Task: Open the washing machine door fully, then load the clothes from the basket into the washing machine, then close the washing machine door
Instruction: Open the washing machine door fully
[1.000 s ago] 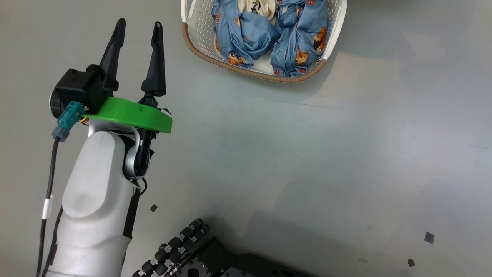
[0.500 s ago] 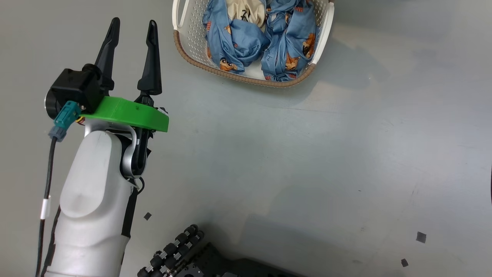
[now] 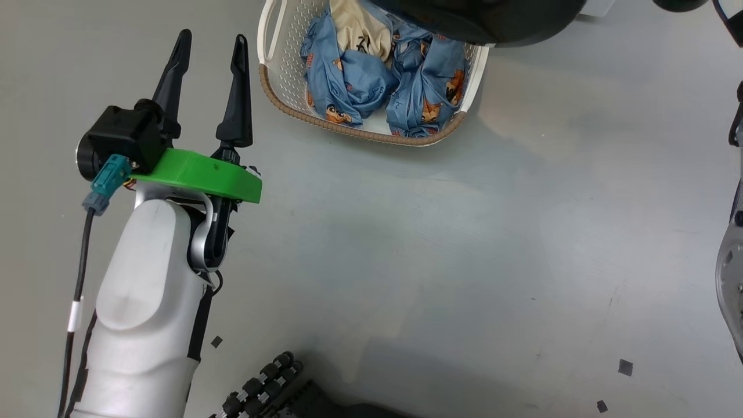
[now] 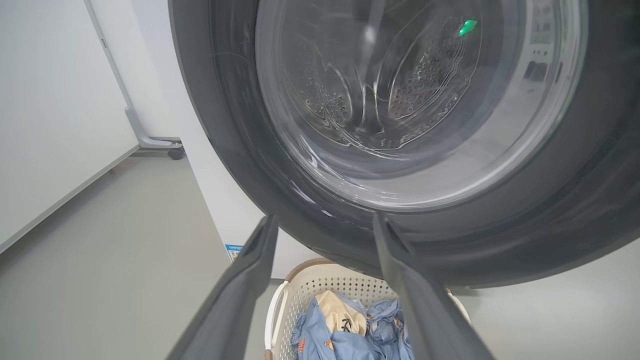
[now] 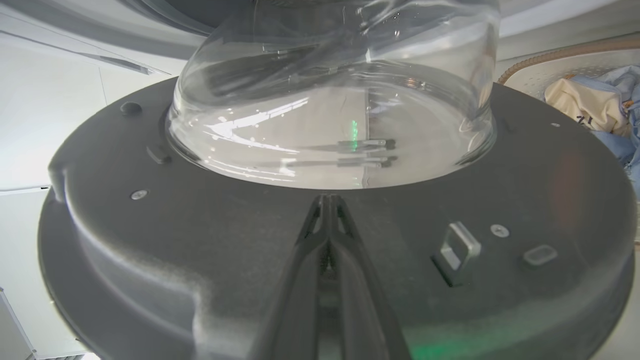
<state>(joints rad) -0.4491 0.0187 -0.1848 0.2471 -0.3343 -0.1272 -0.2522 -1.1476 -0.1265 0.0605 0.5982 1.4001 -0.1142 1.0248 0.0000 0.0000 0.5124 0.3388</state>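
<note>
While resting pressed-together right gripper [image 5: 327, 200] on inner ring of washing machine door [image 5: 150, 240], likely pushing it wider, holding left gripper [image 3: 212, 36] spread near basket [image 3: 284, 64] of clothes [image 3: 348, 87].

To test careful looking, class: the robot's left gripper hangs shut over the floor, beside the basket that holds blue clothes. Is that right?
Not quite. The left gripper is open, its two fingers spread apart, as the head view shows. The rest holds: it hangs over the floor beside the basket, which holds blue clothes.
</note>
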